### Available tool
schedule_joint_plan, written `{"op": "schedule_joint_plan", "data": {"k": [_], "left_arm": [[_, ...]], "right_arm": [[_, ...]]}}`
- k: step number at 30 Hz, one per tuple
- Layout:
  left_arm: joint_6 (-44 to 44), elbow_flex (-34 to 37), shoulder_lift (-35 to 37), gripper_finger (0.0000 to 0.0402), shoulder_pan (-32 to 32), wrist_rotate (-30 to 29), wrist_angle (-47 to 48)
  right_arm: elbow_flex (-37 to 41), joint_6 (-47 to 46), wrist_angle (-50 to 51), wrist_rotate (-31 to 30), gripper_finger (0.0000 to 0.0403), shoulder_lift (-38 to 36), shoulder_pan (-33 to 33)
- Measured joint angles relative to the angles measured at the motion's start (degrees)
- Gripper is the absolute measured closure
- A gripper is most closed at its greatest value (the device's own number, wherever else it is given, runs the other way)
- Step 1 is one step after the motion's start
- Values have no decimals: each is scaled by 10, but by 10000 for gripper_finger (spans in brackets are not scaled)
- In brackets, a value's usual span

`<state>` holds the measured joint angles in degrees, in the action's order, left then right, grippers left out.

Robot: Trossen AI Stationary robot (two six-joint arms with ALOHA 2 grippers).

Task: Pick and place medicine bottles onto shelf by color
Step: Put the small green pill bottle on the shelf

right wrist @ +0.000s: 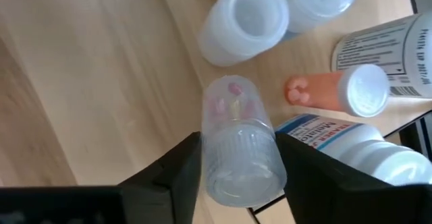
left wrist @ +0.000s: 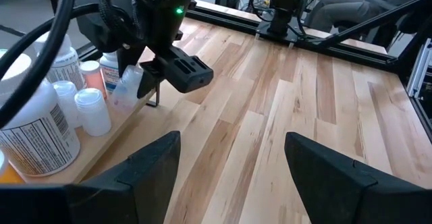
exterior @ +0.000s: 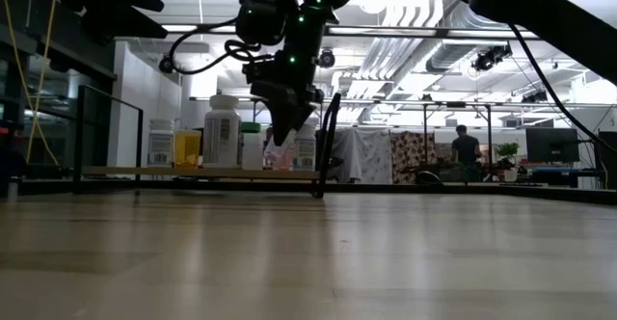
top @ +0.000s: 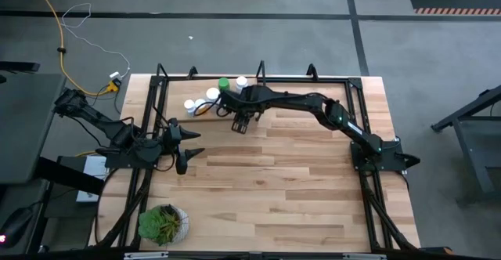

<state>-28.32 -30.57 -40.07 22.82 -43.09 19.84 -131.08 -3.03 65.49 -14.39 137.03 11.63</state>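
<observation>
High view: I see my right gripper (top: 242,124) reaching over the shelf (top: 205,111) at the table's (top: 297,189) far edge, while my left gripper (top: 190,144) waits nearby, jaws spread and empty. Low view: bottles (exterior: 221,129) stand along the shelf. Right wrist view: my fingers (right wrist: 169,173) flank a clear capped bottle (right wrist: 237,142) of pink pills; whether they pinch it, I cannot tell.

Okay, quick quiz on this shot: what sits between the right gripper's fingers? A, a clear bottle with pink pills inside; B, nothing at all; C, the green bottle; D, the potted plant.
A: in the right wrist view the right gripper has its two dark fingers on either side of a clear ribbed-cap bottle with pink pills showing through it, over the shelf.
</observation>
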Motion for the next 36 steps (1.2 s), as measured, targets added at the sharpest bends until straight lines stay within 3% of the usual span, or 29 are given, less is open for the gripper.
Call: {"op": "schedule_joint_plan", "data": {"k": [5,14,19,26,30,36], "left_arm": [[0,0,0,145,0,0,0],[0,0,0,145,0,0,0],[0,0,0,145,0,0,0],[-2,0,0,145,0,3,1],[-13,0,0,145,0,13,1],[-12,0,0,145,0,13,0]], "right_arm": [[0,0,-6,0,196,0,0],[0,12,-31,1,191,-2,0],[-8,25,30,21,190,-20,-14],[1,7,131,27,190,-38,-84],[77,-15,172,48,190,-40,-121],[313,-72,117,65,190,-141,-149]]}}
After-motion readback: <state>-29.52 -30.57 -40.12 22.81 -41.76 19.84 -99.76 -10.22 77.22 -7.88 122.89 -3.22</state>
